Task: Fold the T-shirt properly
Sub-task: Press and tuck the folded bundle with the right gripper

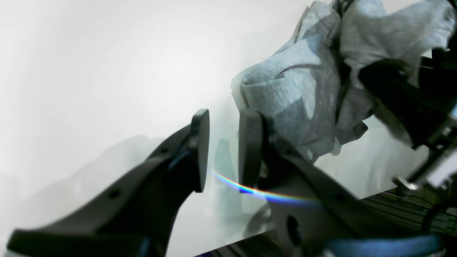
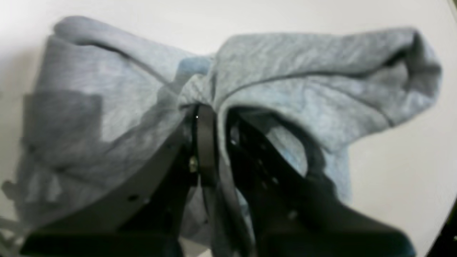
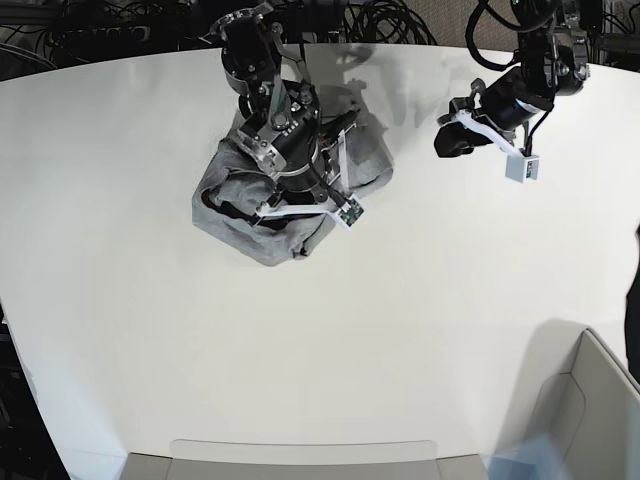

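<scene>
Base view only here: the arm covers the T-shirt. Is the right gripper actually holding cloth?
Observer: Yes. In the right wrist view the right gripper is shut on a bunched fold of the T-shirt.
Operator: Is the left gripper holding anything?
Observer: No. In the left wrist view the left gripper is open, with only white table showing in the gap.
Operator: Is the shirt spread flat at all?
Observer: No. The right wrist view shows it crumpled, draped in folds to both sides of the gripper.
</scene>
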